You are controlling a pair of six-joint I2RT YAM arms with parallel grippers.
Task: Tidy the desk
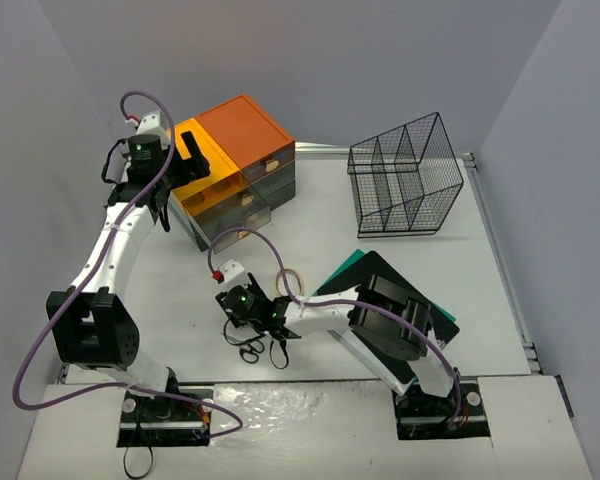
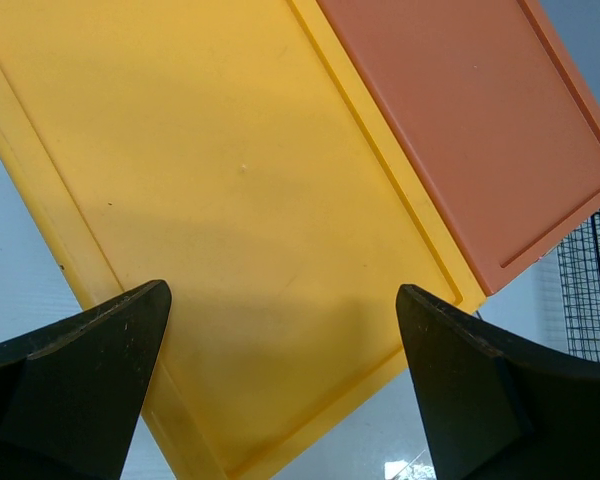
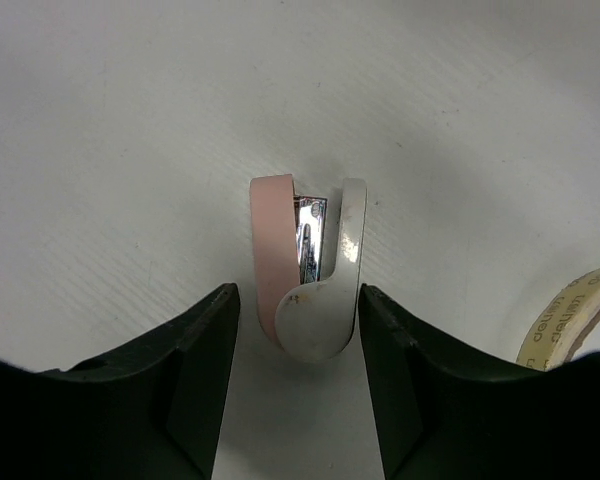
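Observation:
A small pink and white stapler lies on the white desk. My right gripper stands low over it, open, with one finger on each side of its hinge end. A thin gap shows on the pink side, and the white side is almost touching. From above, the stapler lies left of centre with the right gripper over it. My left gripper is wide open and empty, hovering over the yellow top of the drawer chest.
The orange and yellow topped drawer chest stands at the back left and a black wire basket at the back right. Black scissors lie near the front. A tape ring lies right of the stapler. Green and black notebooks lie under the right arm.

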